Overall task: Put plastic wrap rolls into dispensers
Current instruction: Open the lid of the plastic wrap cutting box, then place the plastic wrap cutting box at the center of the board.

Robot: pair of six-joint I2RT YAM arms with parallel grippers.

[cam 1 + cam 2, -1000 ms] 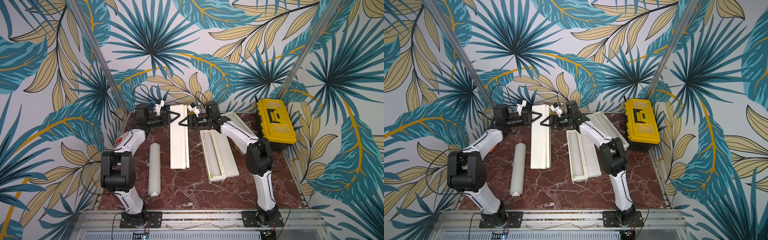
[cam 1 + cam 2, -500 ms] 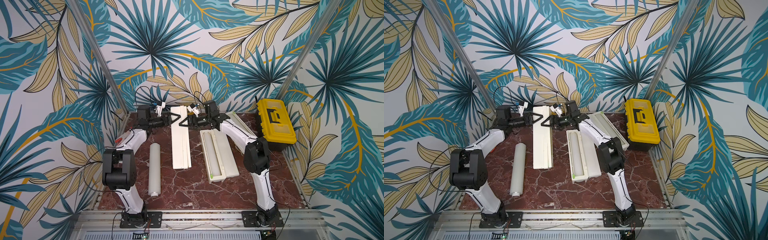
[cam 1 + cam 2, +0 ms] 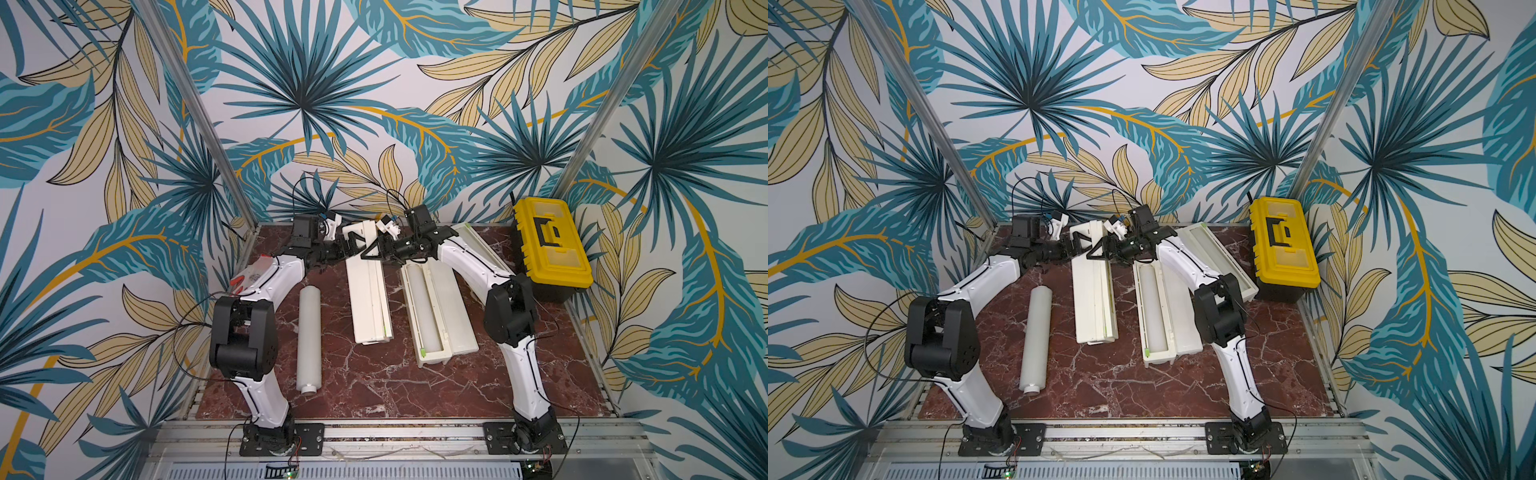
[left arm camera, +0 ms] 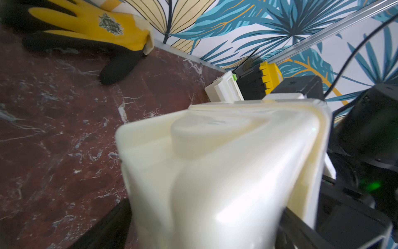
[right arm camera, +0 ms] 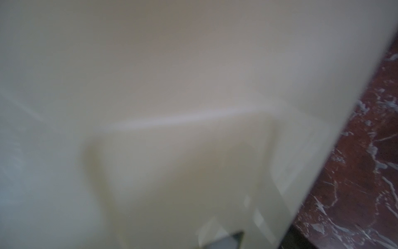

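A closed cream dispenser (image 3: 370, 299) (image 3: 1094, 303) is held slightly askew above mid-table. Both grippers meet at its far end. My left gripper (image 3: 351, 245) (image 4: 202, 226) is open and straddles that end, with a sliver of table showing beside one finger (image 4: 112, 226). My right gripper (image 3: 372, 252) is shut on the same dispenser, whose wall (image 5: 172, 86) fills the right wrist view. A loose plastic wrap roll (image 3: 309, 336) (image 3: 1036, 336) lies to the left. An open dispenser (image 3: 461, 307) holds a roll (image 3: 428, 307). A third dispenser (image 3: 478, 245) sits behind my right arm.
A yellow-and-black toolbox (image 3: 550, 249) stands at the back right. A yellow-and-black glove (image 4: 86, 28) lies near the back wall. A pale thing with red tips (image 3: 249, 272) lies under my left forearm. Patterned walls close three sides.
My left gripper has moved down, onto the middle dispenser's far end. That dispenser has turned a little, its near end swinging right. The right gripper has also moved down.
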